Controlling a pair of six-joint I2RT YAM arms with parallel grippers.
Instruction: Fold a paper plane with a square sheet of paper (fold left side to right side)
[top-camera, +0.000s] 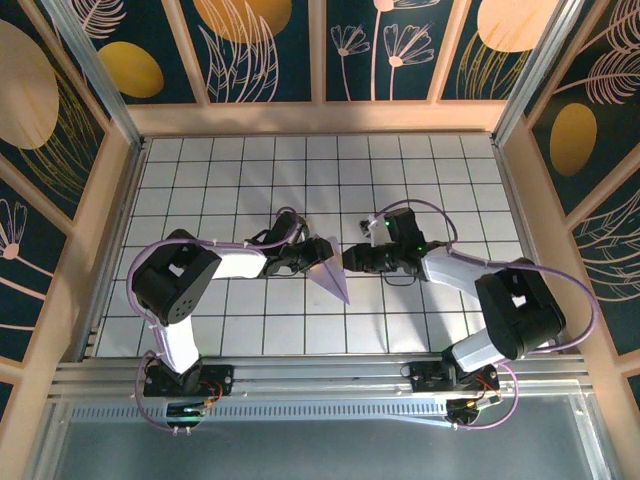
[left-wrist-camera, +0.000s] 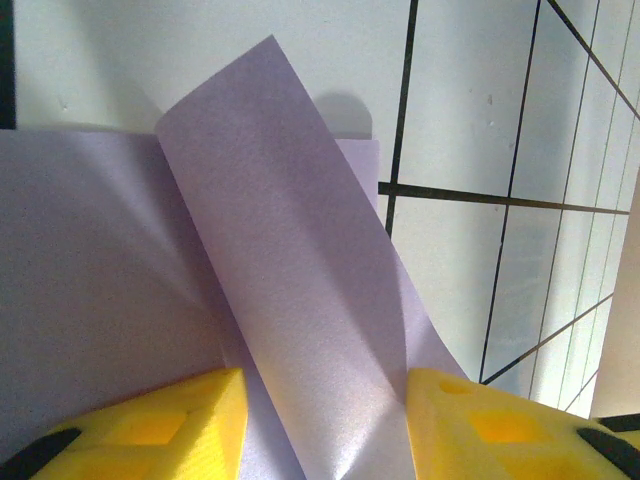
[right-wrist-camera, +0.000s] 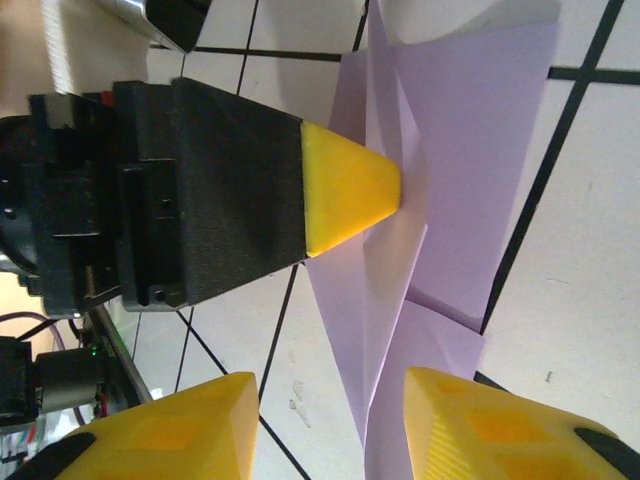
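Mid-fold, the paper plane (top-camera: 332, 268) lies on the surface (top-camera: 400, 170). Left of it, the left gripper (left-wrist-camera: 325, 400) straddles a raised flap (left-wrist-camera: 290, 250), half-open. Right of it, the right gripper (right-wrist-camera: 330, 400) is parted and empty. Next, I'd say, crease that flap flat.

No legible text or labels anywhere.

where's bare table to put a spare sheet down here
The far rows of grid tiles along the back wall are bare, and so are the near rows just ahead of the aluminium rail. The middle is crowded: the left pincer and right pincer meet at the paper plane.
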